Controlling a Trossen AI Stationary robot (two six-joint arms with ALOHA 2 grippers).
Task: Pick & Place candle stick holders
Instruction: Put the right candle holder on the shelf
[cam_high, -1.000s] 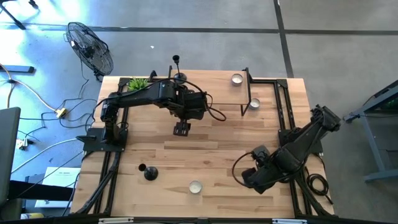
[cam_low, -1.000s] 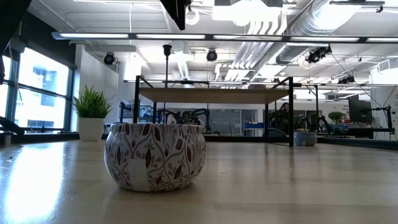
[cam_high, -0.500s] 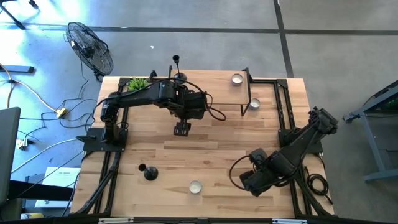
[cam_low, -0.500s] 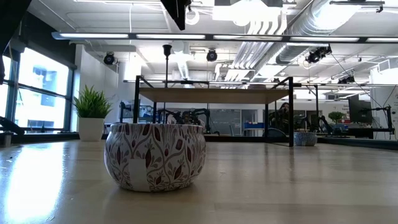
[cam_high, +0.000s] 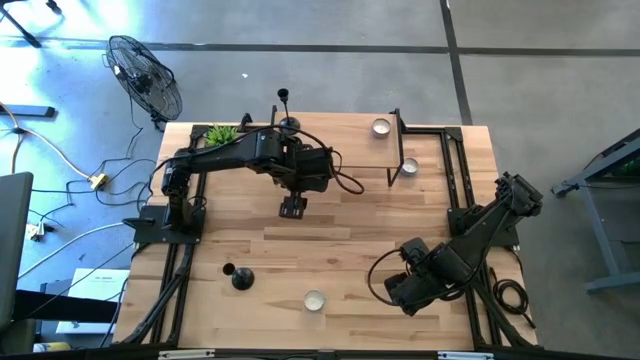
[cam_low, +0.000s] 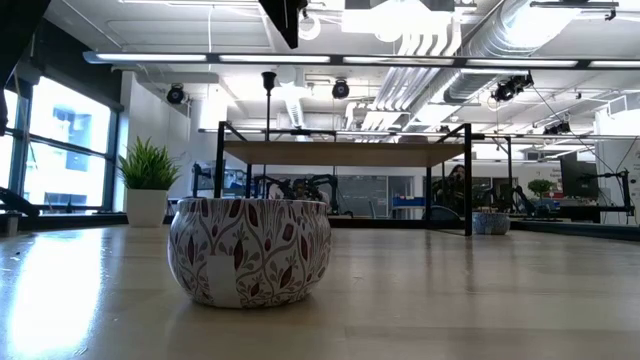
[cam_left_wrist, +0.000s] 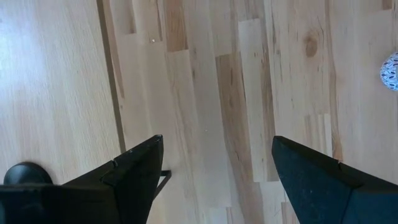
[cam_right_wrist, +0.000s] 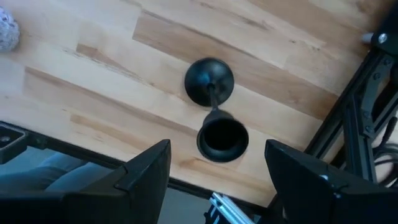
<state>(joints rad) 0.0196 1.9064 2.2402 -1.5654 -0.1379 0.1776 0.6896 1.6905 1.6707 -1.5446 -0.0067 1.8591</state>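
My right gripper (cam_high: 402, 296) is open near the table's near right edge, pointing down. In the right wrist view a black candle stick holder (cam_right_wrist: 214, 106) stands on its round base (cam_right_wrist: 209, 79) between and beyond my open fingers, untouched; the arm hides it in the high view. A tall holder (cam_high: 286, 112) stands at the far edge, and a short one (cam_high: 240, 278) at the near left. Tealight cups sit at the near edge (cam_high: 314, 300) and at the far right (cam_high: 381, 127) (cam_high: 408, 167). My left gripper (cam_high: 292, 207) hangs open and empty above mid-table.
A black-framed raised wooden shelf (cam_high: 400, 150) stands at the far middle. A small potted plant (cam_high: 222, 133) is at the far left. Black arm-mount rails run along both sides (cam_high: 165, 280) (cam_high: 462, 190). The near tealight cup shows patterned in the low view (cam_low: 248, 250).
My right gripper has kept almost still, staying open. My left arm has kept still.
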